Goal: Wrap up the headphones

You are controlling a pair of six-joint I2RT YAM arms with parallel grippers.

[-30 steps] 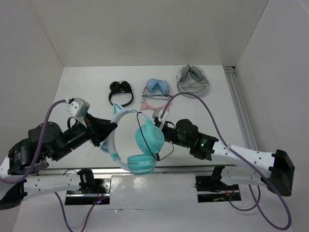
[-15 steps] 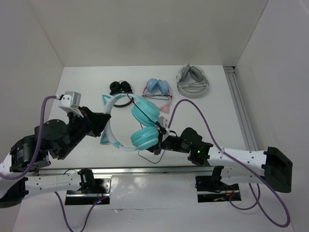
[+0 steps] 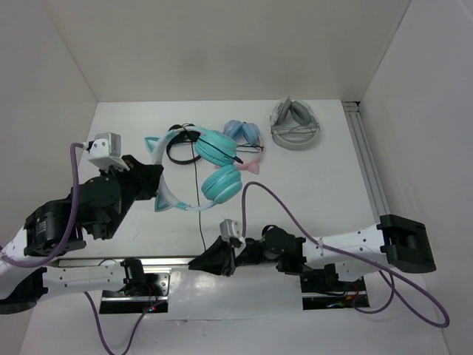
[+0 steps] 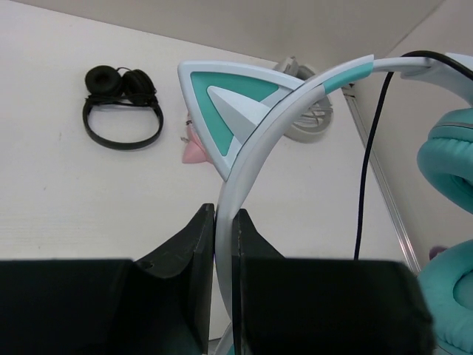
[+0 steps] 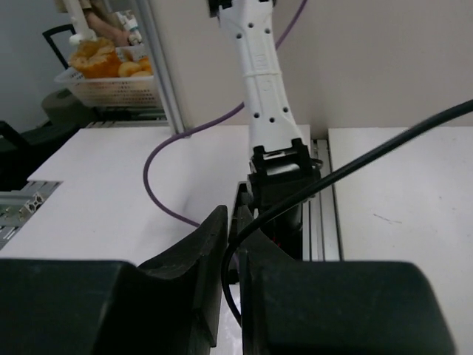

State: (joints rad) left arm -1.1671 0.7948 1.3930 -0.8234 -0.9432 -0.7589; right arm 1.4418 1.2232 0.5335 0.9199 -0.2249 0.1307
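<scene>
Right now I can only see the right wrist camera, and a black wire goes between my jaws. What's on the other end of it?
Observer: The top view shows it is the cable of the teal cat-ear headphones, running straight from them to your right gripper.
Operator: Is anything holding them?
Observer: Yes. The left gripper has its jaws shut on the headband, just below one cat ear.
Operator: Is anything else close by?
Observer: A small black pair lies just beyond them.
</scene>
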